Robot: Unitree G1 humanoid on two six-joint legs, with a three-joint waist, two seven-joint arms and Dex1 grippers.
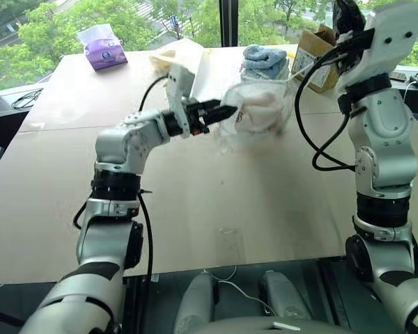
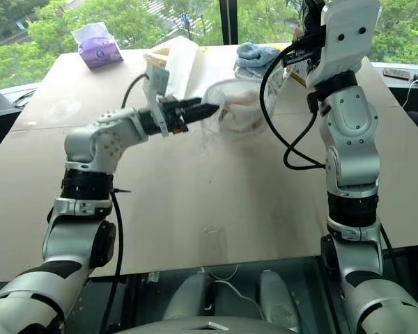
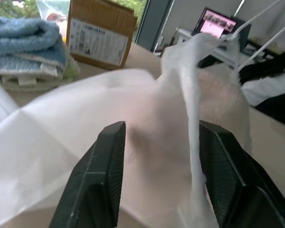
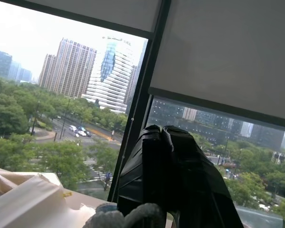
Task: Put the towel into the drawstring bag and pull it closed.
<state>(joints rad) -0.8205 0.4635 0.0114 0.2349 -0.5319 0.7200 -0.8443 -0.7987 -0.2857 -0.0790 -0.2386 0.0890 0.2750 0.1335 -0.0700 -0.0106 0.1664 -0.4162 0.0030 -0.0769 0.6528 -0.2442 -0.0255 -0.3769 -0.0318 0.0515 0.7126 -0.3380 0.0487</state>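
One drawstring bag (image 1: 258, 108), one towel (image 3: 218, 95) inside, one cardboard box (image 3: 102, 33), perhaps two stacked towels (image 3: 23, 47).

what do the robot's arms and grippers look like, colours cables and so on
Both arms are silver-grey metal segments joined by black ring-shaped joints. Loose black cables loop outside each arm from forearm to wrist. Each wrist carries a flat white plate with small dark screw holes. The left gripper and right gripper each have two glossy black, wedge-shaped fingers with flat inner faces.
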